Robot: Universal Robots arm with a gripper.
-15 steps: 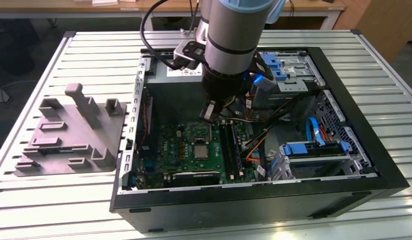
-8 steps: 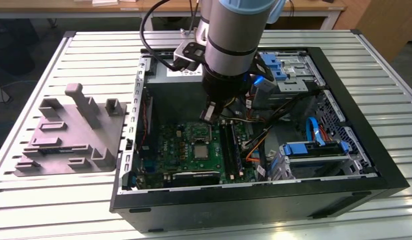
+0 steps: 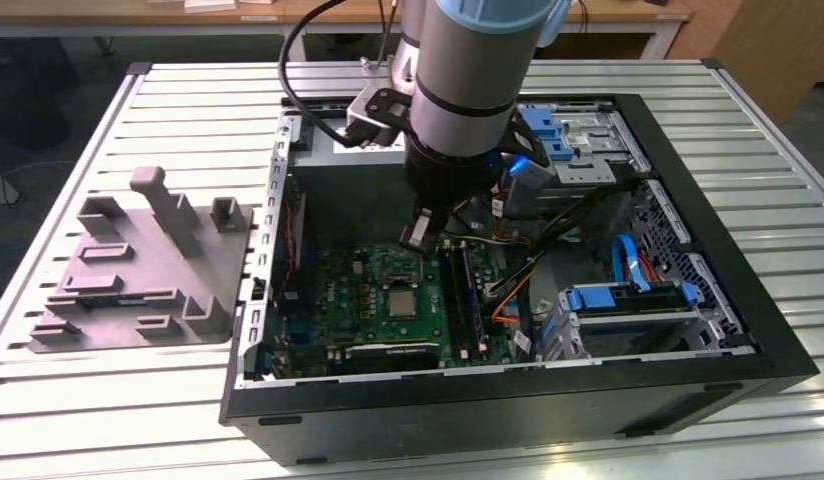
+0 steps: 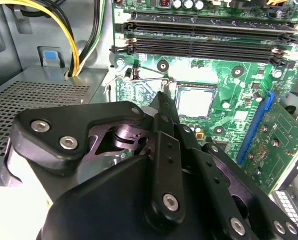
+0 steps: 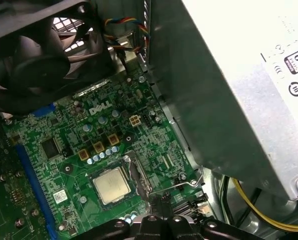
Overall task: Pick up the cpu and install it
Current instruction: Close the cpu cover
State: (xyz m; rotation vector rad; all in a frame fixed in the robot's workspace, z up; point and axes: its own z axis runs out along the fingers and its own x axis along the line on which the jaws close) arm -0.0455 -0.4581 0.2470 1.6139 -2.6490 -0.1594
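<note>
Slatted worktop [image 3: 145, 400], open PC case [image 3: 519, 400].
Cpu [image 5: 110, 184] sits in socket; gripper [image 4: 161, 97] clenched, empty, just above board.

A slatted metal table [image 3: 159, 400] of pale ribbed bars carries everything. Two things lie directly on it. An open black computer case [image 3: 732, 330] rests on its side, taking up the middle and the 3 o'clock part of the tabletop in the exterior view, its open face turned upward. At 9 o'clock from the case, just beside its wall, sits a grey moulded tray [image 3: 139, 270] with raised posts and blocks. Bare slats show around both, widest at 6 o'clock and along the 9 o'clock edge.
</note>
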